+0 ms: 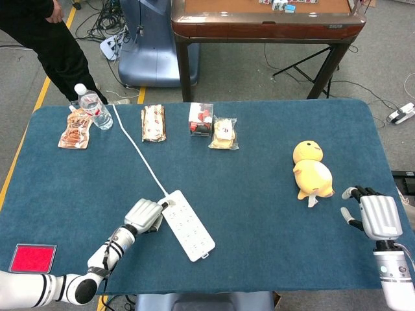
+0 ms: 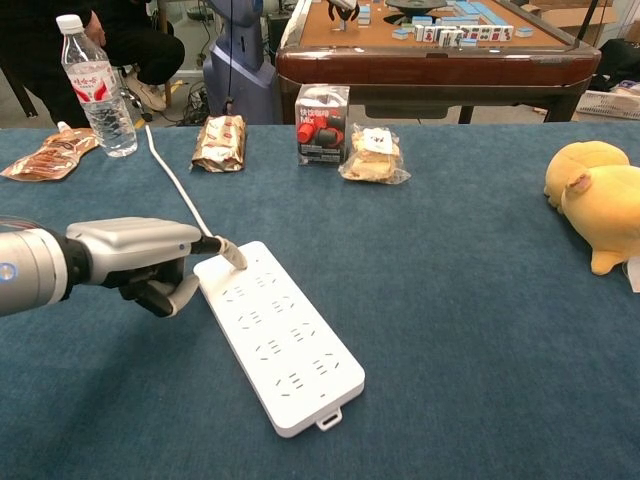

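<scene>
Power strip [image 2: 280,342] lies white and slanted on the blue table [image 1: 259,214] before us, our left hand [image 2: 140,260] pressing a fingertip to its cord end, seemingly sliding back across it, while our right hand [image 1: 375,215] hovers spread near the yellow plush [image 1: 311,170].
</scene>
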You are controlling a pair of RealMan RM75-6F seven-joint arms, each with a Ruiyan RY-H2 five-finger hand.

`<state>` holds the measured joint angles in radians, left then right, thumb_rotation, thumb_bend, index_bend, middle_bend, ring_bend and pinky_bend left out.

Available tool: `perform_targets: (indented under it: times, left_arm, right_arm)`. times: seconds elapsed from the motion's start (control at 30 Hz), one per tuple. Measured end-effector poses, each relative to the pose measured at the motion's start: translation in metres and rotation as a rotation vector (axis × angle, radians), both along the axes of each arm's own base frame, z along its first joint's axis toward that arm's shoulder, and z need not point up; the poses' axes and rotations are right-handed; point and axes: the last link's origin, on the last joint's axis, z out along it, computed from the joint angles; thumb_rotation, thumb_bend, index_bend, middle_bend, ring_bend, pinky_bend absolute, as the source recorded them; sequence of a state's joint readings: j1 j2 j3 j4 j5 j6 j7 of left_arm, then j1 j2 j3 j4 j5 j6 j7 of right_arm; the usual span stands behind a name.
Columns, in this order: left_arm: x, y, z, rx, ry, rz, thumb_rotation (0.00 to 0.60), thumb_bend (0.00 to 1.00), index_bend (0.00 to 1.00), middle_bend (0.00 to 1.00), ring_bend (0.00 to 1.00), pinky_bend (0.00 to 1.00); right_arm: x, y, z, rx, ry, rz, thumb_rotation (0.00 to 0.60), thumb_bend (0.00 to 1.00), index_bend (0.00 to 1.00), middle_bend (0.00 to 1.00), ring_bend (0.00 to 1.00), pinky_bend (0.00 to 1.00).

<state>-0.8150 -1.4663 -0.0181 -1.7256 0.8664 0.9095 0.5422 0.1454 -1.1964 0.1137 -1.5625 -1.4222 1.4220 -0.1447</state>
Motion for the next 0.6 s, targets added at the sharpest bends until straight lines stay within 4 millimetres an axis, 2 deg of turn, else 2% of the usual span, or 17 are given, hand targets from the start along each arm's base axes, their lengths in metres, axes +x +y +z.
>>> perform_targets:
  times: [0.23,0.4,0.47,0.6]
  left_arm:
    - [0.009,-0.006,0.028,0.054,-0.081,-0.012,0.600,0.74,0.20,1.00,1.00,1.00]
    - [0.006,-0.017,0.065,0.123,-0.146,0.000,0.600,0.72,0.17,1.00,0.99,1.00]
    - [-0.001,-0.023,0.081,0.162,-0.173,0.026,0.600,0.71,0.16,0.97,0.95,1.00]
    - [-0.017,-0.033,0.109,0.250,-0.221,0.086,0.600,0.69,0.15,0.82,0.80,1.00]
  right_arm:
    - [0.002,-0.002,0.000,0.001,0.000,0.003,0.600,0.24,0.48,0.47,0.45,0.62]
    - [0.004,-0.005,-0.002,0.008,-0.002,0.012,0.600,0.24,0.48,0.47,0.45,0.62]
    - [0.005,-0.006,-0.004,0.014,-0.003,0.016,0.600,0.24,0.48,0.47,0.45,0.62]
    - [0.006,-0.008,-0.005,0.018,-0.009,0.023,0.600,0.24,0.48,0.47,0.45,0.62]
